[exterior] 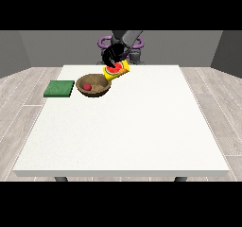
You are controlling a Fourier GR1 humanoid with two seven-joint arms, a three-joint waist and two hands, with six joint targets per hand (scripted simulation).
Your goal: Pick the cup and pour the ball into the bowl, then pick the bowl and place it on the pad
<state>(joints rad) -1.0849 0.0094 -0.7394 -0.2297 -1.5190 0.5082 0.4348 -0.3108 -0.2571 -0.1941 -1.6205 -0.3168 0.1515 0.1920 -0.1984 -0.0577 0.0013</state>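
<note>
My fingers are wrapped round the yellow cup [116,70], which I hold tipped on its side above the table's far edge, its red-lined mouth facing the camera and leaning over the brown bowl [94,85] at its seven o'clock. The red ball [87,86] lies inside the bowl, on its nine o'clock side. The green pad [59,88] lies flat at the bowl's nine o'clock, just apart from it. My hand [113,54] shows dark above the cup; my other hand is nowhere to be made out. All rests on the white table [127,131].
</note>
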